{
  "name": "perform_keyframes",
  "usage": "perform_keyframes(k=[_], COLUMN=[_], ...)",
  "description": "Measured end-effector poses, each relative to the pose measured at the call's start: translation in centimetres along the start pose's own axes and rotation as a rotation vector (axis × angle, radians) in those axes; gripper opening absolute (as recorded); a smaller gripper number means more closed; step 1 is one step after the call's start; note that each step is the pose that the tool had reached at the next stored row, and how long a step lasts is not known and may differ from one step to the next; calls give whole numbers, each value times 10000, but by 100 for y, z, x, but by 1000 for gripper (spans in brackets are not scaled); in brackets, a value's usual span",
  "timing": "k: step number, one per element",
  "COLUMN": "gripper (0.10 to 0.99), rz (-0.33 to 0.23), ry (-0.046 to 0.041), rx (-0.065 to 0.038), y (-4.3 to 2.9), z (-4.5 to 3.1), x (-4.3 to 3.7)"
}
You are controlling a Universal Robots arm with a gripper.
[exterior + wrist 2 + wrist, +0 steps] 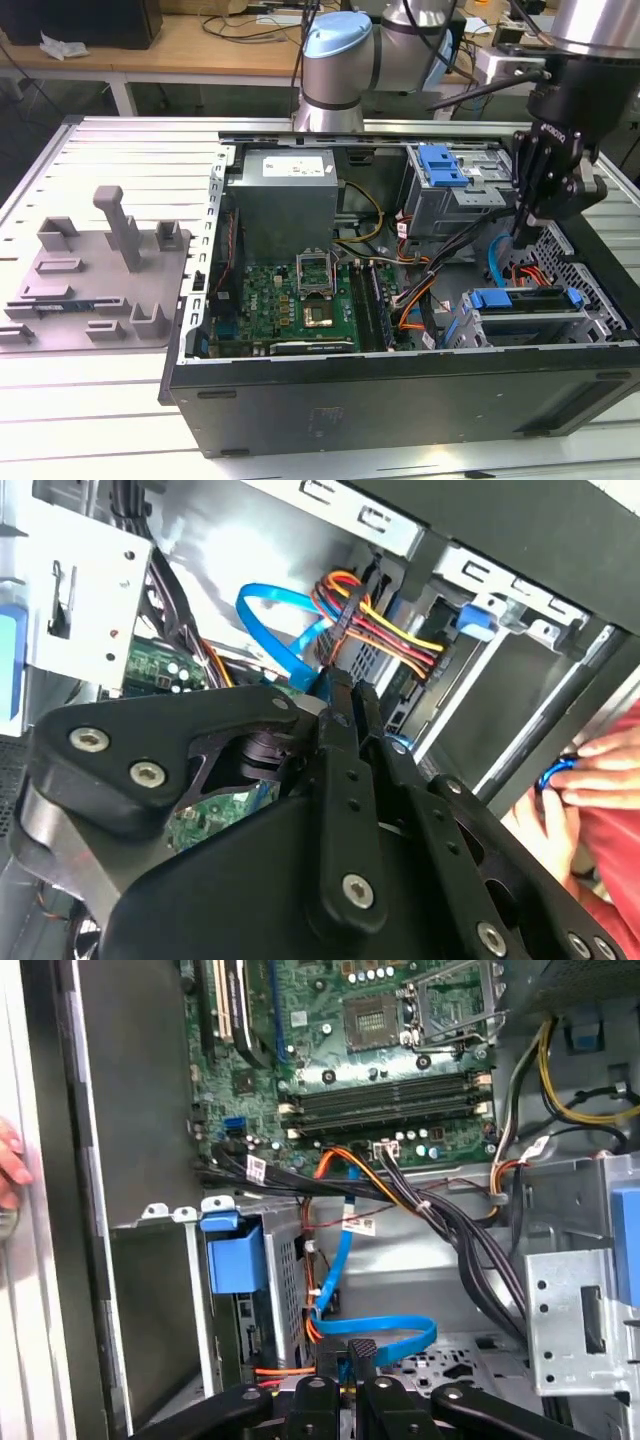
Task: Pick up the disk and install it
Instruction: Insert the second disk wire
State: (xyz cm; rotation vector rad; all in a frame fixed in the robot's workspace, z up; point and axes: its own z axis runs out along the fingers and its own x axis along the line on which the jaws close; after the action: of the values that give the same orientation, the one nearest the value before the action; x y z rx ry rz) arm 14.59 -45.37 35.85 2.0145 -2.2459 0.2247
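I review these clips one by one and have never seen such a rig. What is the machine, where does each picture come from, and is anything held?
The machine is a single robot arm with a black gripper. The exterior view looks from off the arm at an open computer case lying on a slatted table, with a grey plastic fixture beside it. Both wrist views come from cameras riding on the arm and look past the gripper into the case, at the green motherboard and a blue cable. The gripper hangs inside the case above a drive bay with a blue bracket. Its fingers look closed on the blue cable. A person's hand rests at the case edge.
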Motion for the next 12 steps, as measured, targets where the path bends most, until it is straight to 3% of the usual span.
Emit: perform_keyframes(k=[1,3,4,5,7,9,11,12], gripper=[161,161,161,161,161,161,161,161], rz=[13,16,21,21,22,25,26,28], ry=[-173,-348,-500,-582,-606,-656,-805,-934], rx=[43,31,15,5,3,-2,-19,-34], y=[-3,-7,-9,-15,-21,-31,-29,-27], z=[5,8,10,8,4,16,23,26], x=[27,62,96,144,206,327,367,387])
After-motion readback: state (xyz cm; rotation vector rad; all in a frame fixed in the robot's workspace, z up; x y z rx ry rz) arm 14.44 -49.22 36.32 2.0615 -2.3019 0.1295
